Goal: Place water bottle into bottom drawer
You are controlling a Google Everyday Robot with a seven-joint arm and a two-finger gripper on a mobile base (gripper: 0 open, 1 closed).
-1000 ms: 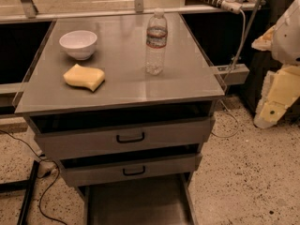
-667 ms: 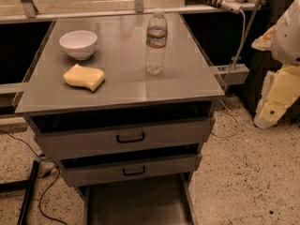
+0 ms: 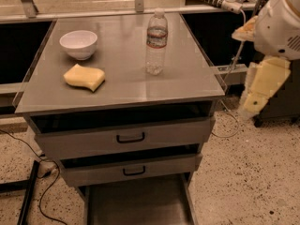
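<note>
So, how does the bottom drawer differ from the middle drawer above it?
The bottom drawer is pulled far out and shows its dark floor; the middle drawer is open only a little and shows its grey front. The middle drawer's black handle is visible; the bottom drawer's front is out of view. Both are grey metal. The pincer hangs to the right of the cabinet, away from both.

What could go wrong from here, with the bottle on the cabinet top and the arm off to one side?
1. The water bottle stands upright and free on the cabinet top. The gripper hangs beside the cabinet's right side and might tip the bottle if it comes in sideways.
2. The bottom drawer lies open beneath the upper drawer fronts, which jut out. They could clip the tall bottle on its way down.
</note>
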